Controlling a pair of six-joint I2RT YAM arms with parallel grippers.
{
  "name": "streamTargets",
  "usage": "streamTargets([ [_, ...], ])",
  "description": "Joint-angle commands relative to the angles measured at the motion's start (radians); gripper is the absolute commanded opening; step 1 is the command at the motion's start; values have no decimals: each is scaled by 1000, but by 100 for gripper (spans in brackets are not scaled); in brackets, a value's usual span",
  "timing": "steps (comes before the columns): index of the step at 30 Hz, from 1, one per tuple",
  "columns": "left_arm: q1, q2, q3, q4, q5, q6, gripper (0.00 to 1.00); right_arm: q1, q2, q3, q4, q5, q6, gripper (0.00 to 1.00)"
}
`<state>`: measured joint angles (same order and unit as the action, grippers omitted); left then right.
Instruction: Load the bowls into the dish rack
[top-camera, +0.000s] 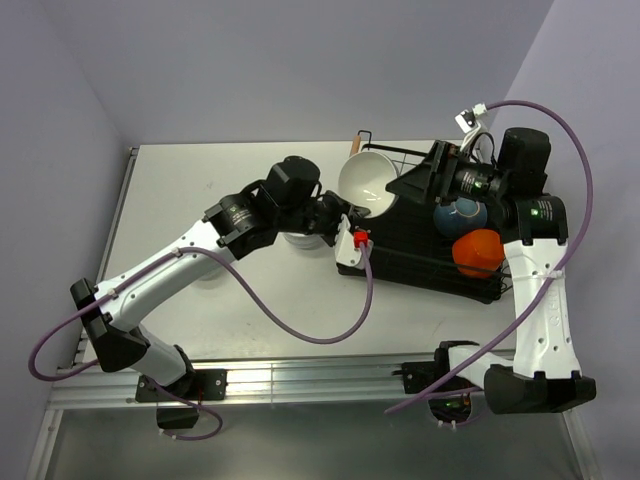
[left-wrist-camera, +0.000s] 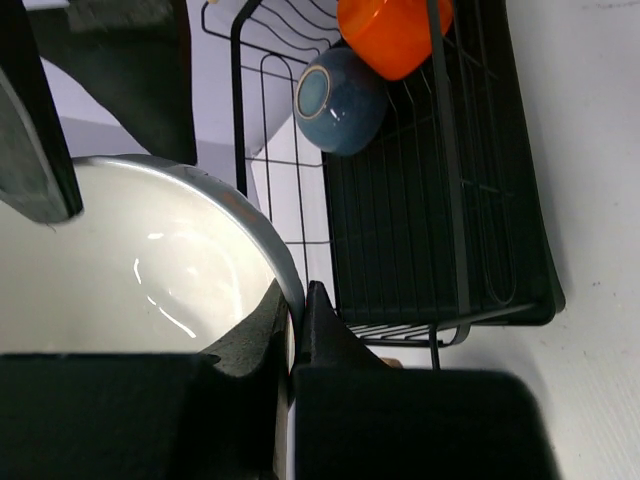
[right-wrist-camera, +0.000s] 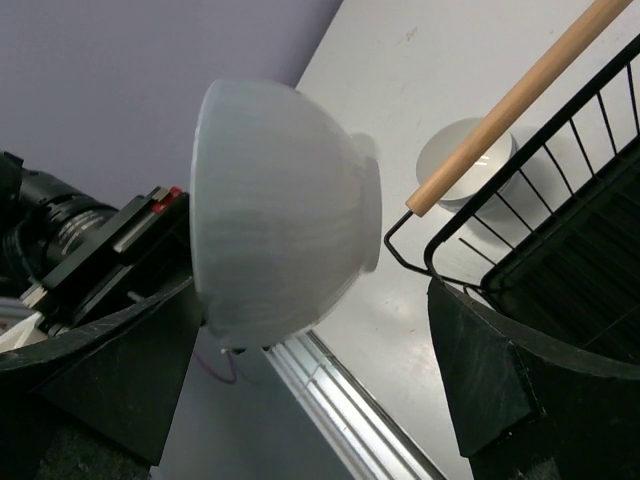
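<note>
Over the far left corner of the dish rack (top-camera: 405, 258), which holds a blue bowl (top-camera: 460, 213) and an orange bowl (top-camera: 478, 250), a glossy white bowl (top-camera: 368, 180) hangs tipped on edge. The left gripper (left-wrist-camera: 297, 300) is clamped on its rim. The right gripper (right-wrist-camera: 315, 300), reaching from the rack side, has its jaws wide apart, and the bowl lies between them.

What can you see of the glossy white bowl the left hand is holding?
The glossy white round bowl, ceramic by its look, is plain, with a small foot ring. It is off the table, tipped on its side, opening towards the top camera. The left hand pinches its rim, one finger inside, one outside. It hangs at the black wire dish rack's end by the light wooden bar handle.
</note>
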<state>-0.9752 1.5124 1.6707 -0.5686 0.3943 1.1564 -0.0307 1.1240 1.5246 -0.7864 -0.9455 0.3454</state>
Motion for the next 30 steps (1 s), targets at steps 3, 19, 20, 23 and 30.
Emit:
streamTargets([
  [3,-20,-50,3,157,51,-46,0,12,8,-23,82,-51,79,100],
  [19,-34,-54,6,216,77,-139,0,26,17,-98,188,-188,190,100],
  [20,-34,-54,12,205,80,-139,0,26,17,-98,191,-196,194,100],
  [23,-40,-50,15,200,84,-141,0,26,22,-101,216,-220,210,98],
  [30,-57,-46,11,193,66,-127,0,26,34,-112,237,-240,225,79],
])
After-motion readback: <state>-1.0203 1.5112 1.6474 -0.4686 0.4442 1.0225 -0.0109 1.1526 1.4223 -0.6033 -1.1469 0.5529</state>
